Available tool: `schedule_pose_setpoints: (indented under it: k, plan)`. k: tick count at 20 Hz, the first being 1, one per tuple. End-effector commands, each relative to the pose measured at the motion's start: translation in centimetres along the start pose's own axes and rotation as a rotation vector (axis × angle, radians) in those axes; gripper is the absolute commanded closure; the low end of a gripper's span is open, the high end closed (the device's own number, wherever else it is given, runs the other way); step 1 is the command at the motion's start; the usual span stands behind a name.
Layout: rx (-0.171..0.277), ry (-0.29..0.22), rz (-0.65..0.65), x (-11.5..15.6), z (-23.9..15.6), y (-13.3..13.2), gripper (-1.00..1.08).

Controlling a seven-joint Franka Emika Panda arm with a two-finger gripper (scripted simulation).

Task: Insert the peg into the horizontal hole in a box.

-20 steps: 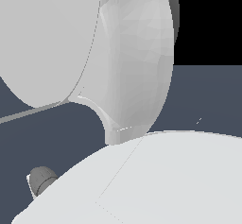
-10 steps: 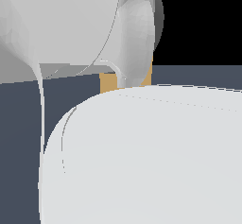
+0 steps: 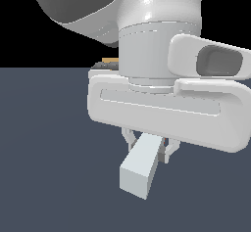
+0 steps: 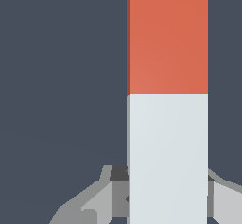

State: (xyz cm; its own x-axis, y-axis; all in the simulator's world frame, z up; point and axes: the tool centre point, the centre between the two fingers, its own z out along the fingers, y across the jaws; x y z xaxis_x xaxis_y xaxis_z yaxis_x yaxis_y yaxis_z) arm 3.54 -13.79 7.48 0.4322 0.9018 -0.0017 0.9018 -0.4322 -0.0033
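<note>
Slate-grey floor (image 3: 44, 152) under black backdrop.
Gripper (image 3: 147, 145) clamps the peg (image 3: 142, 165) by its pale end above the bare surface.

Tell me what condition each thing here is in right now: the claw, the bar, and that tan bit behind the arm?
Gripper: shut on the peg, fingers on either side of it.
Peg: held off the dark floor, pale end sticking out toward the exterior camera; the wrist view shows its other part is orange-red.
Box: only a tan sliver shows behind the arm; its hole is hidden, so the peg is not yet inserted.
</note>
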Motion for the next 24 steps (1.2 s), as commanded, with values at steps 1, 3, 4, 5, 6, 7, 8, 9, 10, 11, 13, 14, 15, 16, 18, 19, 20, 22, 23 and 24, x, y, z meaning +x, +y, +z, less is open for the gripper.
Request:
schedule_pose_setpoints:
  k: [1,3,4,5,6,7,8,9,10,11,13,14,15,16,18,19,20,22,23,24]
  plan:
    - [-0.004,0.001,-0.056,3.8,-1.7,-2.0,1.08]
    - [-0.004,0.000,-0.097,6.6,-2.9,-3.6,1.08]
    - [-0.004,0.000,-0.116,7.8,-3.5,-4.4,1.08]
    - [-0.004,0.000,-0.134,9.0,-4.0,-5.2,1.08]
    - [-0.004,0.000,-0.152,10.1,-4.5,-5.9,1.08]
    - [-0.004,0.000,-0.168,11.1,-5.0,-6.6,1.08]
    - [-0.004,0.000,-0.183,12.1,-5.4,-7.3,1.08]
    - [-0.004,0.000,-0.197,13.0,-5.8,-8.0,1.08]
    - [-0.004,0.000,-0.209,13.8,-6.2,-8.6,1.08]
    - [-0.004,0.000,-0.220,14.5,-6.5,-9.1,1.08]
    - [-0.004,0.000,-0.238,15.6,-7.1,-10.0,1.08]
    - [-0.004,0.000,-0.245,16.0,-7.3,-10.3,1.08]
    - [-0.004,0.000,-0.250,16.3,-7.4,-10.6,1.08]
    - [-0.004,0.000,-0.254,16.5,-7.5,-10.8,1.08]
    - [-0.004,0.000,-0.257,16.8,-7.6,-10.9,1.08]
    - [-0.004,0.001,-0.256,16.7,-7.6,-10.9,1.08]
    - [-0.004,0.001,-0.254,16.6,-7.6,-10.7,1.08]
    - [-0.004,0.001,-0.251,16.5,-7.5,-10.6,1.08]
    - [-0.004,0.001,-0.251,16.5,-7.5,-10.6,1.08]
    - [-0.004,0.001,-0.251,16.5,-7.5,-10.6,1.08]
